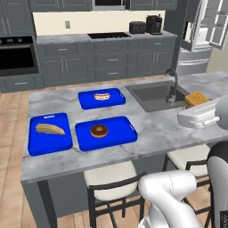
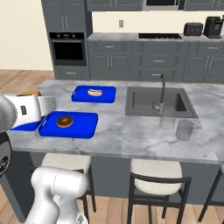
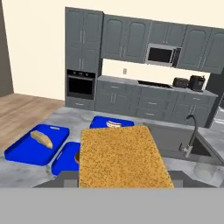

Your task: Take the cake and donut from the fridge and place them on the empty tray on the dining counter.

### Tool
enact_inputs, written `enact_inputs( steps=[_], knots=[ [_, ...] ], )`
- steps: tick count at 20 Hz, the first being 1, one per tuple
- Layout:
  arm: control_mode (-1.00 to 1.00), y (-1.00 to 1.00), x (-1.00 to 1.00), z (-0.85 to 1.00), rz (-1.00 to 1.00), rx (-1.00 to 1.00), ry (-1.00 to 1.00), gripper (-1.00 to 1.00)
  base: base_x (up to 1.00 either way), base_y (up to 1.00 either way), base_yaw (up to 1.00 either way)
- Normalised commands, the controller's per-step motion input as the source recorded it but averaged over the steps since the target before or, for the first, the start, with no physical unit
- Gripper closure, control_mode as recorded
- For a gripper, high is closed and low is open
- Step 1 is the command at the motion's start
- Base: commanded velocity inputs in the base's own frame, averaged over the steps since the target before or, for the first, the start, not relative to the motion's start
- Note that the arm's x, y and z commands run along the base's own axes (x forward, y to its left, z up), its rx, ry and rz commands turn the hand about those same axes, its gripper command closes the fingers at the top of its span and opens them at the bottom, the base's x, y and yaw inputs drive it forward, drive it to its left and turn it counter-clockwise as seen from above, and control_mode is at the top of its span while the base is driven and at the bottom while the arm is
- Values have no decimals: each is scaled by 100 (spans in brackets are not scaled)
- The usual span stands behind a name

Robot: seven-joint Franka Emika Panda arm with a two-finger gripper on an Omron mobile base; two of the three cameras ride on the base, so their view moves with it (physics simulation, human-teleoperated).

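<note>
My gripper is shut on the cake, a tan speckled square block. It hangs above the right part of the marble dining counter, by the sink. The cake is large in the hand view and hides the fingertips. The donut, dark-glazed and round, lies on the middle blue tray, left of my hand. From the right base camera, the donut rests on that tray just past my forearm. The fridge stands at the back right with its doors open.
A blue tray with a bread loaf lies at the counter's left, and another with a hot dog lies farther back. The sink and faucet are near my hand. Two glasses stand beside the sink. Stools line the near edge.
</note>
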Motion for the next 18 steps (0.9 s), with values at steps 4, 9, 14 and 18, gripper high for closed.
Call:
enact_inputs(
  steps=[4, 9, 14, 18],
  knots=[
    [-100, 0, 24, 0, 0, 0, 0, 100, 0, 0, 0],
    [-100, 3, 84, -25, 0, 0, 20, 100, 0, 0, 0],
    [-100, 14, 86, -55, 4, 0, 34, 100, 0, 0, 0],
    [-100, 10, 52, -50, 23, 0, 22, 100, 0, 0, 0]
  ],
)
